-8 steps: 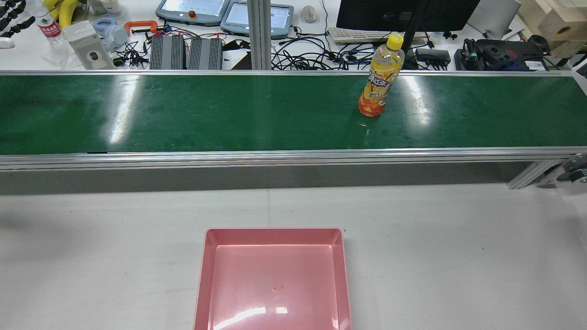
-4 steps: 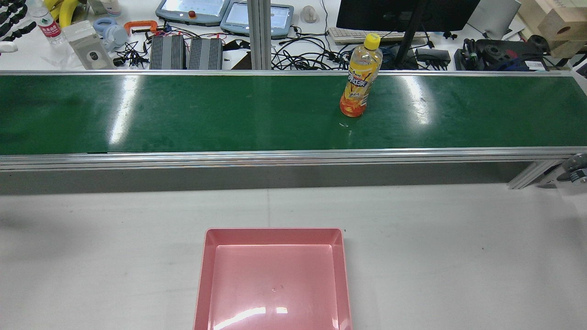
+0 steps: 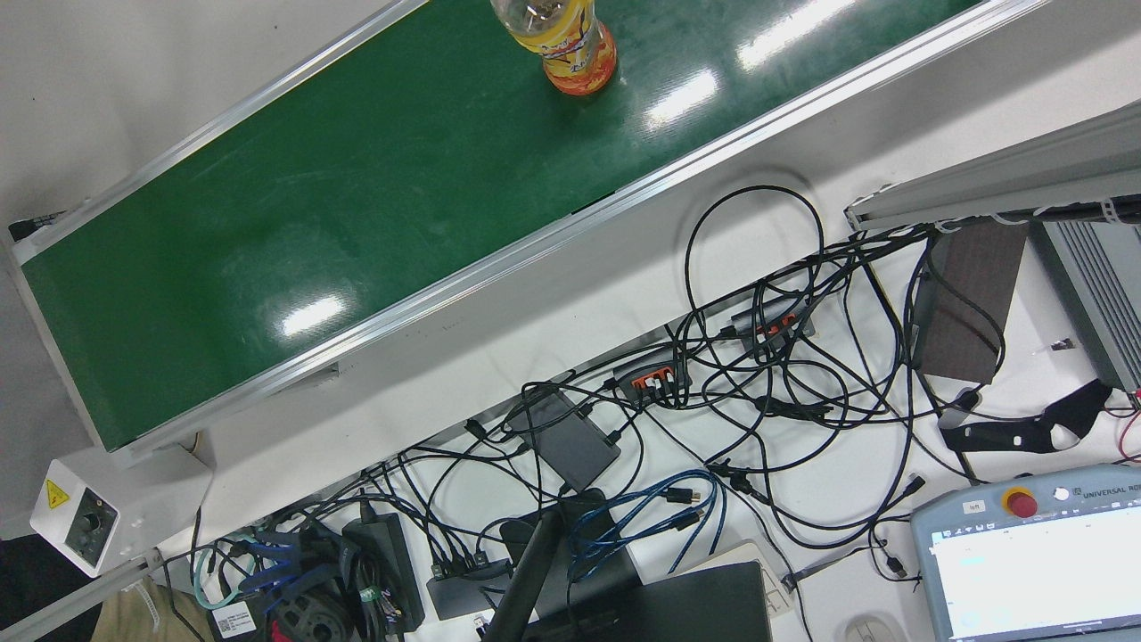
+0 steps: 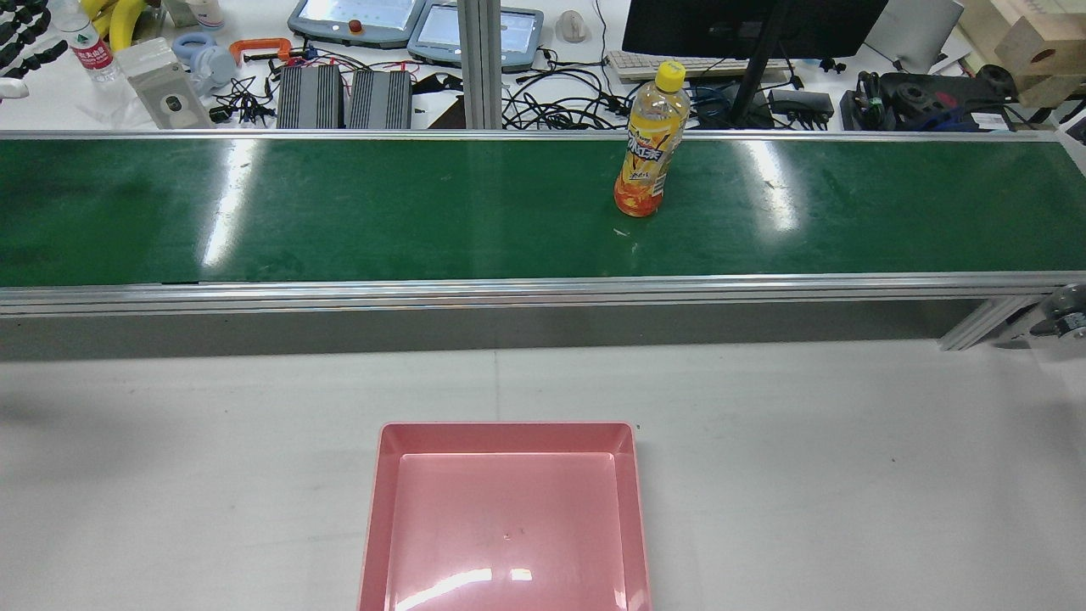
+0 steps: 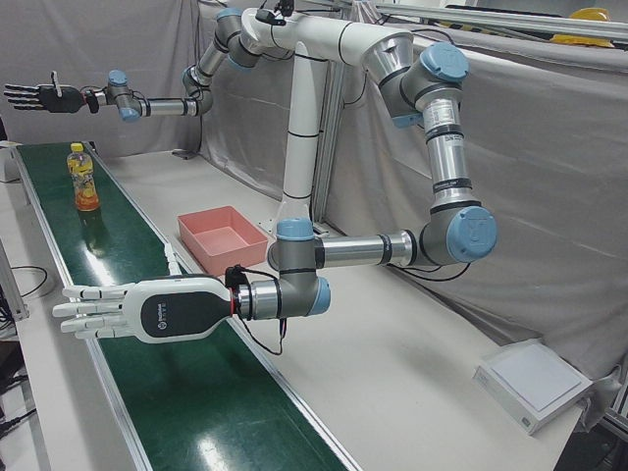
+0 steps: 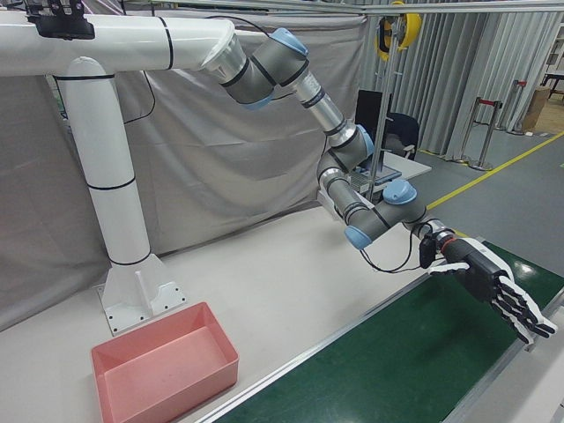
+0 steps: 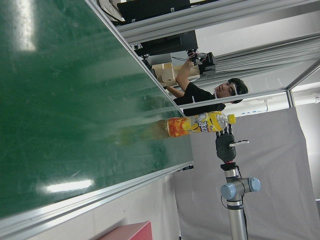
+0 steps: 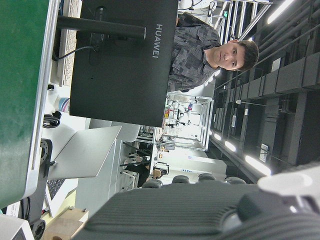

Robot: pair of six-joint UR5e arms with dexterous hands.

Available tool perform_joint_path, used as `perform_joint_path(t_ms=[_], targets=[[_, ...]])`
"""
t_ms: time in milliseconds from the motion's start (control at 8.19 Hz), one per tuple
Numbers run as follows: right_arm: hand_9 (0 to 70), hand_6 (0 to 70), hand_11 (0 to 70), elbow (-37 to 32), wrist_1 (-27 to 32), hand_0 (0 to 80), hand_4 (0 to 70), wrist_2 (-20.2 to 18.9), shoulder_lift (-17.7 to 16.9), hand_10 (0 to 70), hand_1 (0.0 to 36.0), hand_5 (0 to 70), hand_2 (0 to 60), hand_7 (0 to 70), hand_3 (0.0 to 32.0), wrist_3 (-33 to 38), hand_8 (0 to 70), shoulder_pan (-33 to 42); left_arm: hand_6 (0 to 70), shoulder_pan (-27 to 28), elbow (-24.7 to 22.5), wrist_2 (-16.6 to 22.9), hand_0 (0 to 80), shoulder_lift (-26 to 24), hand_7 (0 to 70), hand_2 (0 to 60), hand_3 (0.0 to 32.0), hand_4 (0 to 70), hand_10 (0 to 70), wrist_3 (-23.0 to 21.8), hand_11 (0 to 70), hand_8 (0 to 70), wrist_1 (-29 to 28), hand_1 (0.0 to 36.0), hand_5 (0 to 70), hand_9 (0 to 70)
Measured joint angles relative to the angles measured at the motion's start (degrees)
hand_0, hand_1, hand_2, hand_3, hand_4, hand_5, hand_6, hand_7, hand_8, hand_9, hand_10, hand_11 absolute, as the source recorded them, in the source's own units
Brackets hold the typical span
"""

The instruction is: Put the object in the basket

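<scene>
Bottle [image 4: 650, 140] farther left along the green belt [image 4: 339, 212], apparently upright.

Glossy pink plastic basket [image 4: 505, 518]

A yellow-capped bottle of orange drink [image 4: 648, 144] stands upright on the green conveyor belt [image 4: 382, 212], well apart from the empty pink basket [image 4: 506, 516] on the desk [image 4: 848, 475].

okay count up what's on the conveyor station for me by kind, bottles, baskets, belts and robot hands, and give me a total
Bottles: 1, the orange drink bottle standing on the belt
Baskets: 1, the pink basket, nothing in it
Belts: 1, the green conveyor belt
Robot hands: 2, left hand and right hand, both open
Total: 5
</scene>
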Motion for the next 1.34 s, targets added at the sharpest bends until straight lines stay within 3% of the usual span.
perform_joint_path(t_ms=[1344], targets=[[0.0, 0.0, 0.0, 0.0, 0.0, 0.0, 0.0, 0.0, 0.0, 0.0, 0.0, 0.0, 0.0, 0.0, 0.0, 0.0, 0.0, 0.0, 1.4, 0.0, -0.4, 0.0, 46.5, 0.0, 0.0, 4.8, 0.0, 0.0, 5.1, 0.0, 9.0, 0.0, 0.0, 12.2, 16.5, 0.6]])
